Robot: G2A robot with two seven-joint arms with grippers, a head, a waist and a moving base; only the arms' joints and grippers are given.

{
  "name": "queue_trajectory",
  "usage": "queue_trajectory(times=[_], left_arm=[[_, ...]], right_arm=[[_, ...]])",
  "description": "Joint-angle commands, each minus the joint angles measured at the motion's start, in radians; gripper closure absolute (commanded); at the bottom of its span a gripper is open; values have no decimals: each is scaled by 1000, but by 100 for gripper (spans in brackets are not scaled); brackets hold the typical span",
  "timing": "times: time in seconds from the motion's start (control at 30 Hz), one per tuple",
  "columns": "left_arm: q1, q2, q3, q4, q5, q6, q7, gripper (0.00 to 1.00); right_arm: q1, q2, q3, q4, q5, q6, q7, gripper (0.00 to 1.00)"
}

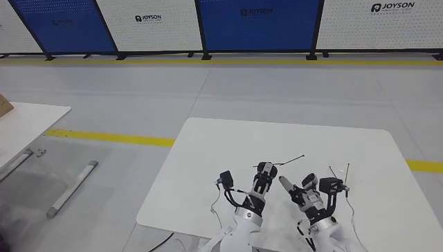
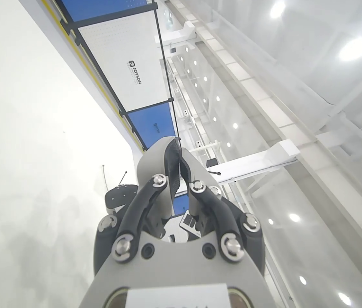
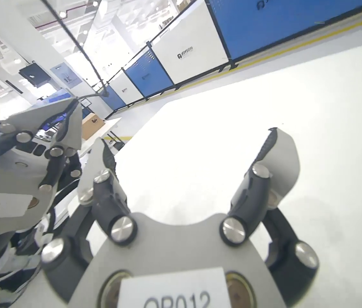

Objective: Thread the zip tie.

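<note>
A white table [image 1: 208,183] with rounded corners stands on a pale grey floor [image 1: 138,93]. Its top is plain and flat. Two thin dark ties [image 1: 347,173] lie straight on it, side by side, toward the robot's right and about halfway back, their far ends spread slightly apart.

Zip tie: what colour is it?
Black. The zip tie, clamped in the left pincer, shows best in the right wrist view.
</note>
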Motion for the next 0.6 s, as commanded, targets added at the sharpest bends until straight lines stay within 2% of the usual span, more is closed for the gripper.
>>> queue_trajectory(times=[0.0,0.33,0.37,0.4,0.43,0.57], left_arm=[[-1,0,1,0,-1,0,0,100],[-1,-1,2,3,-2,3,-18,100],[0,-1,2,2,-1,3,-18,100],[0,-2,3,2,1,2,-17,100],[0,-2,3,2,2,2,-16,100],[1,-3,3,2,11,2,-11,100]], right_arm=[[0,0,0,1,5,0,8,0],[13,-8,-1,17,32,14,-17,0],[17,-9,-4,21,30,15,-19,34],[21,-11,-9,25,25,16,-18,54],[24,-12,-13,27,21,15,-14,53],[33,-15,-22,31,6,13,-7,63]])
